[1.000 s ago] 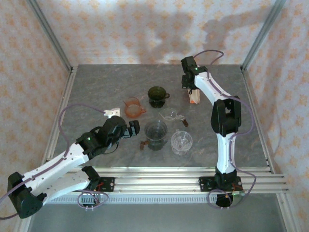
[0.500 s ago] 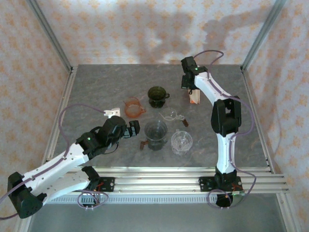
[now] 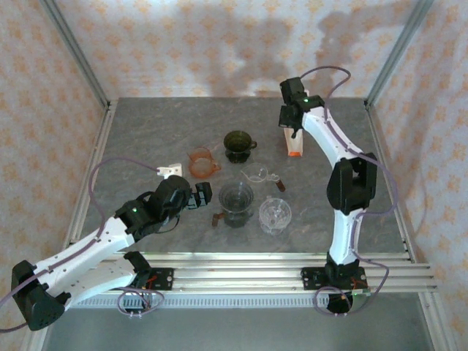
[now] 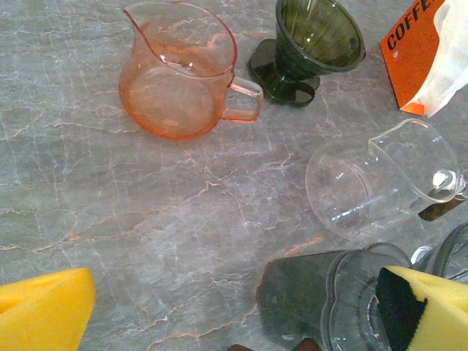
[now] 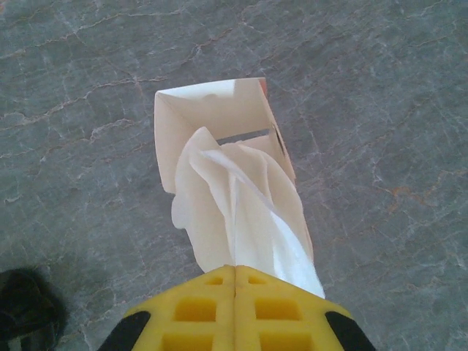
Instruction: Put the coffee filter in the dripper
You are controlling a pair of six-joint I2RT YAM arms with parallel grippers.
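One partial word, "COFFE", shows on the orange box (image 4: 413,51) toward the table's (image 3: 146,139) far right corner. The right gripper (image 5: 234,278) jaws are shut above the coffee filter (image 5: 234,197) at the box's mouth. The left gripper (image 3: 201,196) jaws gape wide.

Place: robot test cell styled as kitchen | peach floral wallpaper panels (image 3: 183,44) | bare aluminium corner posts (image 3: 76,50) | grey marble-look counter (image 3: 146,131) | slotted aluminium rails (image 3: 241,267) at near edge
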